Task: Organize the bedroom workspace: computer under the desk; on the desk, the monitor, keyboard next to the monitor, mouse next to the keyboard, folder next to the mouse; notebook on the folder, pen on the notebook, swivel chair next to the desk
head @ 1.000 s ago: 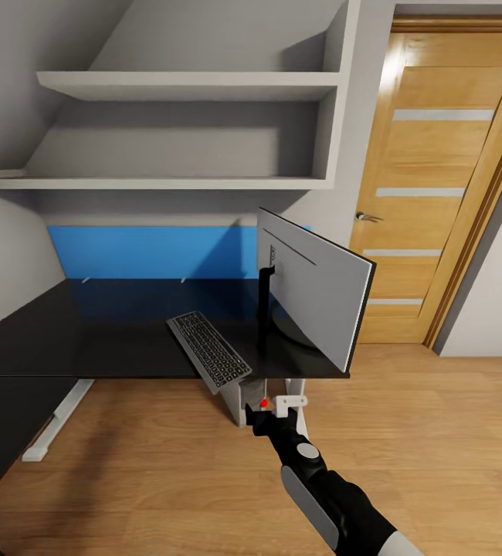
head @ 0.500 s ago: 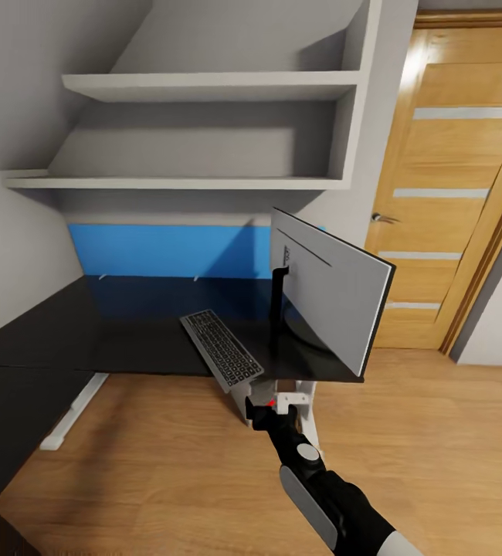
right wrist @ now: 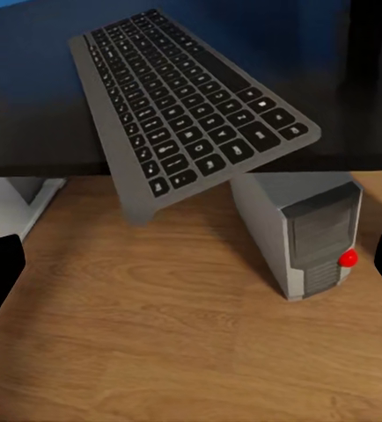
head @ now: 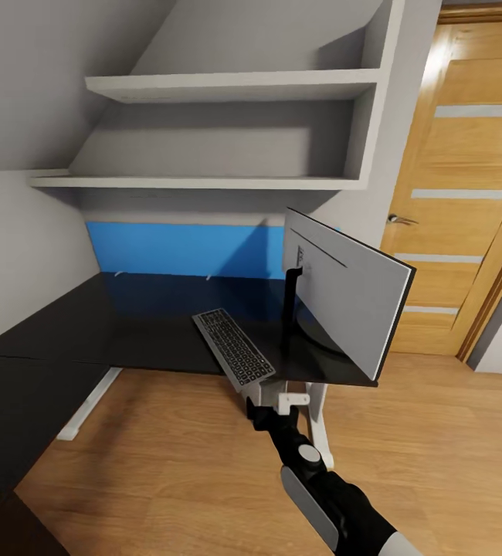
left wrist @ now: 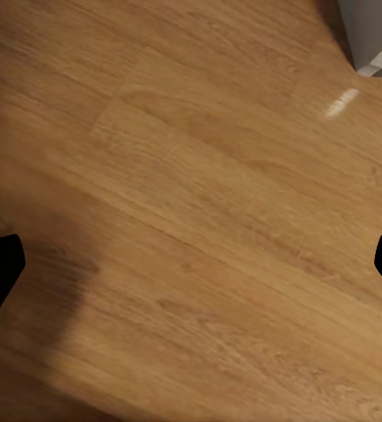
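The bedroom is an attic corner: grey sloped wall, two white shelves [head: 228, 85] stepped under the slope, an oak door [head: 467, 193] beyond, and light wood floor [head: 166, 455] throughout. A blue panel [head: 181, 249] runs along the wall behind the desk [head: 89, 324], whose glossy black top wraps round into an L on a white leg.

On the desk's near corner stands the monitor [head: 351, 301], its silver-grey back turned this way. Just beside its neck lies the keyboard [head: 233, 357], skewed, one end jutting over the desk's front edge. Under that overhang, on the floor, sits the computer [right wrist: 301, 233], red light showing, tucked at the edge, not deep beneath.

The right gripper [right wrist: 191, 281] hovers low in front of the computer, its two dark fingertips spread wide at the edges of its wrist view, with nothing between them. The left gripper [left wrist: 191, 264] points at bare floor, fingertips likewise parted and empty.

The keyboard looks to be the step in hand. I judge that it should be slid fully onto the desk and squared alongside the monitor's foot. The approach should come from above the overhanging end, because a lift from below could tip it. The glossy top should let it slide easily, so push gently.
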Robot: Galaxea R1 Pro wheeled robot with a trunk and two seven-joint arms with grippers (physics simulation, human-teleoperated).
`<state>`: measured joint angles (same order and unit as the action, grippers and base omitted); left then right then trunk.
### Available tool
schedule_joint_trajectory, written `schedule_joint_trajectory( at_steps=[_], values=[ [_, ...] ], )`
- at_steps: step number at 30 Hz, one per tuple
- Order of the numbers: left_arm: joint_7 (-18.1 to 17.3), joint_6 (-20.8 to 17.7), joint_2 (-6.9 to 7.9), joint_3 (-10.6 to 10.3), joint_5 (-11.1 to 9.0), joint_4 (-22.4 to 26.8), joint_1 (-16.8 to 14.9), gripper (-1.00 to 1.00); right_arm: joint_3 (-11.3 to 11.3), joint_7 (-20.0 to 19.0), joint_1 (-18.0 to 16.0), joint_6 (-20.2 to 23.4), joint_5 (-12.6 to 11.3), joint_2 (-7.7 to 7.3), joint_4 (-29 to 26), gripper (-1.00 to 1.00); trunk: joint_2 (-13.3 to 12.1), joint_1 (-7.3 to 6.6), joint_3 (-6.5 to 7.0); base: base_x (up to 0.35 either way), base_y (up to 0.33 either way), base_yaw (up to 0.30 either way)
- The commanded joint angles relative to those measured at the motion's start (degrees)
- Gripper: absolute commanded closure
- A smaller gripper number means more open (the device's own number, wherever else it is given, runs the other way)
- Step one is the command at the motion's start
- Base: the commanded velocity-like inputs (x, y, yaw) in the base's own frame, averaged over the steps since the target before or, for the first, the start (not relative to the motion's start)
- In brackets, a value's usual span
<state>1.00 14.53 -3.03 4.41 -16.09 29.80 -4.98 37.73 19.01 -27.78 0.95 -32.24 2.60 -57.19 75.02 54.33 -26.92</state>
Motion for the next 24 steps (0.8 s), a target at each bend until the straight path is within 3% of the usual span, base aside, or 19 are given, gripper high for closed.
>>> schedule_joint_trajectory(
  at_steps=[1,24],
  values=[
    [0.0,0.1,-0.03,0.1,-0.3,0.0,0.0,-1.00,0.2,0.4,0.0,0.1,-0.3,-0.05,-0.1,-1.00,0.0,0.00,-0.06,0.000,0.000,0.016],
    [0.0,0.1,-0.04,0.1,-0.3,0.0,0.0,-1.00,0.2,0.2,0.3,-0.2,-0.2,-0.14,0.5,-1.00,0.0,0.00,-0.06,0.000,0.000,0.002]
  ],
)
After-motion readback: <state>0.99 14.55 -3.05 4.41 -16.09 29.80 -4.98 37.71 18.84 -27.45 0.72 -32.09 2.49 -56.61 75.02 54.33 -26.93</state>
